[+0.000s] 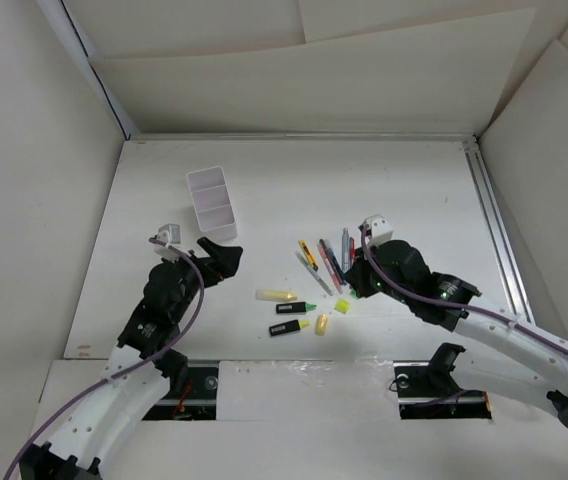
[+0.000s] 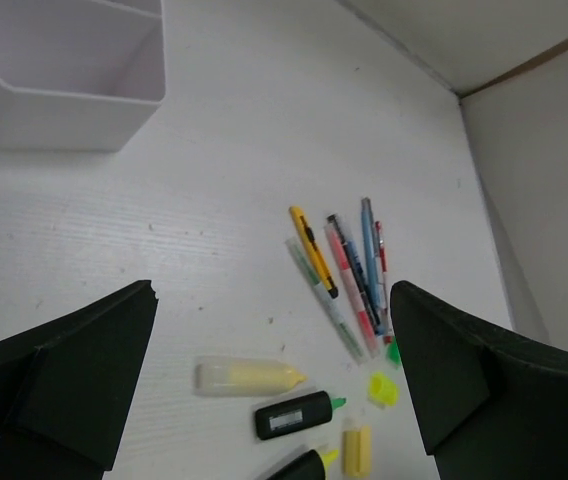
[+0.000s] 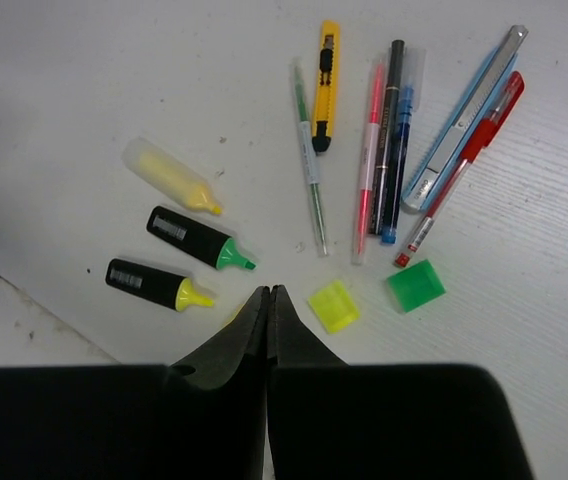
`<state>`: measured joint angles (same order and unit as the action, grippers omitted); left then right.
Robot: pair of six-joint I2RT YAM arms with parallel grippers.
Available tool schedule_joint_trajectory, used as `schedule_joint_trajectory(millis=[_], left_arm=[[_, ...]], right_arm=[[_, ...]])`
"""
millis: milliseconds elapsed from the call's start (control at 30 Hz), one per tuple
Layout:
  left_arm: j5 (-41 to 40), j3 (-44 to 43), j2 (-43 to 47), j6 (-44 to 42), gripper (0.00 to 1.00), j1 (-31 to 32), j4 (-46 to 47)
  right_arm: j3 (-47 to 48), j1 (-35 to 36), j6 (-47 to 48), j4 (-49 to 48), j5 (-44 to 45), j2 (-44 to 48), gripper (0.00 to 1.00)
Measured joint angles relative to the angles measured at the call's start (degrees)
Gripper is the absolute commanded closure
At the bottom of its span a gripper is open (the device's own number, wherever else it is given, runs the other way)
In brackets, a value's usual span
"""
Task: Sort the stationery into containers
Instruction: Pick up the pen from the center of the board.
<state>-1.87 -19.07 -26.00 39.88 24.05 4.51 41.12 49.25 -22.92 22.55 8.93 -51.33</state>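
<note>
The left gripper [image 2: 274,340] fingers spread wide, empty; the right gripper [image 3: 268,300] fingers press together, empty, beside a yellow cap [image 3: 334,305].

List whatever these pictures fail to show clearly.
- Left wrist view: the box is cut off by the top and left edges, so only one compartment shows.
- Left wrist view: the yellow-tipped highlighter is cut off by the bottom edge.
- Right wrist view: one yellow cap is mostly hidden behind the shut right tool.
- All views: the highlighter labels are too small to read.
</note>
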Motion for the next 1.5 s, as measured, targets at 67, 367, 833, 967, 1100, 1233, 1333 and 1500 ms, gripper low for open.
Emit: schedule_joint_trajectory(millis=[67,367,833,967,1100,1233,1333,1500], left_arm=[[-0.81,-0.02,-1.09,0.13,0.00,0.02,-2.84],[-3.48,-0.24,-6.69,-0.44,0.48,0.24,-4.42],[-2.43,-7.93,-16.22,0.17,1.00,7.91,-9.75],[-9.42,-10.75,-24.79,3.87,0.81,18.40,-14.60],[-14.23,-12.37,-28.28,7.30,0.74,21.99,-18.58],[-18.60,-14.29,-21.70,9.62,0.75,21.99,-20.72],[-20.09,-15.19,-16.15,11.63,0.76,21.99,-20.17],[-18.99,-15.13,-13.99,13.84,1.00,21.94,-19.32]], right_arm=[[-0.02,0.00,-0.04,-0.02,1.05,-0.20,0.98],[-0.04,0.15,-0.39,-0.59,2.16,-0.92,0.90],[-0.79,1.07,0.35,-2.05,1.99,-5.31,0.71],[-0.35,1.18,0.22,-2.54,2.32,-6.71,0.57],[1.40,1.79,1.99,-3.41,-0.48,-11.96,0.54],[2.03,2.34,4.55,-6.73,-6.64,-18.43,0.53],[3.30,2.99,5.88,-8.59,-10.21,-23.96,0.46],[9.75,5.70,9.40,-11.21,-12.17,-34.69,0.42]])
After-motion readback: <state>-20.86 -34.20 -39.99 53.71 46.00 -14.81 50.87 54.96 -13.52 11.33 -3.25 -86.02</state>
